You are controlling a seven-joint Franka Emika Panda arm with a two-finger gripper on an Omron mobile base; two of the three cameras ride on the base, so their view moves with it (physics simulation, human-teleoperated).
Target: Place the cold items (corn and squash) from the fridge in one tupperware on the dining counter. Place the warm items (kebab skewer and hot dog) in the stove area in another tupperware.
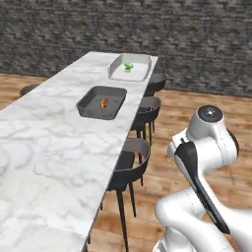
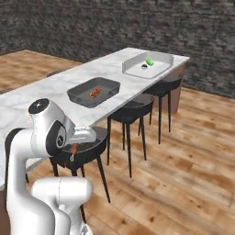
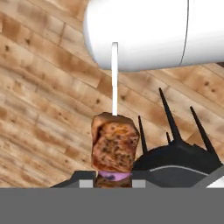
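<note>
I've got the gripper clenched on the kebab skewer, browned meat chunk close up, white stick poking out past it over the wood floor. It's low beside a black stool, off the table. The hot dog lies in the dark container; the white container beyond holds something green.

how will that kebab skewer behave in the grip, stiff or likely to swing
Likely stiff: the kebab skewer shows a straight thin white stick. Probably light, being small beside the stool. It may pivot, since the shut tool pinches only its meat end.
</note>
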